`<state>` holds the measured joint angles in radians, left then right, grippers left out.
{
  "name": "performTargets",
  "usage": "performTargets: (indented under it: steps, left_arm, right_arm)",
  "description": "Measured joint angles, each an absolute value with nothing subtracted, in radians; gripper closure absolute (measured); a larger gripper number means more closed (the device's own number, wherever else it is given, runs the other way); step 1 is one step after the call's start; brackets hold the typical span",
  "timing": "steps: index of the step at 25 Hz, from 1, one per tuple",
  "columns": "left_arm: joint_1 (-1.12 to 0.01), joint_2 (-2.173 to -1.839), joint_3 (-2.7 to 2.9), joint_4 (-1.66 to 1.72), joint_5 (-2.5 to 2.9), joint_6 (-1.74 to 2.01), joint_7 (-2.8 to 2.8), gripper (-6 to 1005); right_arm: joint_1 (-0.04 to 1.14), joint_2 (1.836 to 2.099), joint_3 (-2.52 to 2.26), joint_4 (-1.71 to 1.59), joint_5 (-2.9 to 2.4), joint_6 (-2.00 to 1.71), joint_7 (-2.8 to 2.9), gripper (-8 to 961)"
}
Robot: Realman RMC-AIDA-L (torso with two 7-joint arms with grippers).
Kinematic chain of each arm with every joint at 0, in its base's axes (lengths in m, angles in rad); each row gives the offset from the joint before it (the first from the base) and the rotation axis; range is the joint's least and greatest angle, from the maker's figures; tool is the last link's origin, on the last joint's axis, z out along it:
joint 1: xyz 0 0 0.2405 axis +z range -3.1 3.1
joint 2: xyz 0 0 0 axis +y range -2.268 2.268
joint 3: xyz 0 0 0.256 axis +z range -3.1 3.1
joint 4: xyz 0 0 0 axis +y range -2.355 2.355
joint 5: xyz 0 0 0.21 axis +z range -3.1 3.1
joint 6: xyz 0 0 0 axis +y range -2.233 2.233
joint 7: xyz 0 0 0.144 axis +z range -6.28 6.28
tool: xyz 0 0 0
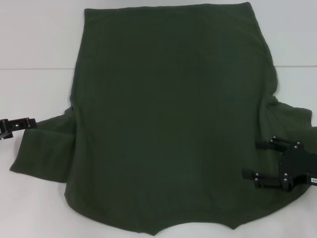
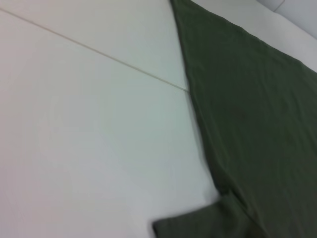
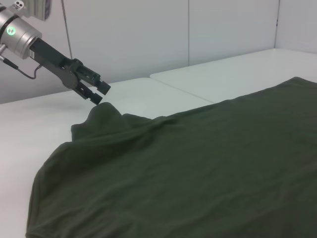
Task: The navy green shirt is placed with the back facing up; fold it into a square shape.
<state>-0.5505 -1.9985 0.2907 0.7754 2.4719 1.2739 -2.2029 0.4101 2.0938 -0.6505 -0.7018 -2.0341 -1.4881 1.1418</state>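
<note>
Black metal fingers of the right hand stand parted over the shirt's right side, near the sleeve, one finger above the other with cloth showing between them and nothing pinched. The left hand sits at the far left edge of the head view, its tip at the top of the left sleeve; in the right wrist view its fingers stand parted and hover just above a small raised peak of cloth, pinching none of it. Out from both hands spreads the navy green shirt, plain side up and mostly flat on the white counter, collar nearest the robot, hem farthest. It looks soft, light and limp, so it should drape and wrinkle when lifted, and probably slide easily over the smooth counter; sleeve tips and shoulder seams seem the best places to take hold. The head view gives the whole outline; the right wrist view alone shows the bump under the left hand, and the left wrist view shows only the shirt's side edge beside a seam in the counter.
</note>
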Motion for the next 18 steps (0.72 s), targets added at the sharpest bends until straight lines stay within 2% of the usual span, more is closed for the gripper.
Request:
performTargets:
  steps: [18]
  left_arm:
    - [-0.557,-2.001,0.306,0.709,2.476,1.213,-2.157,68]
  right_arm:
    - [0.403,2.093,-0.650,-0.701,-2.036,-1.488,1.141,38]
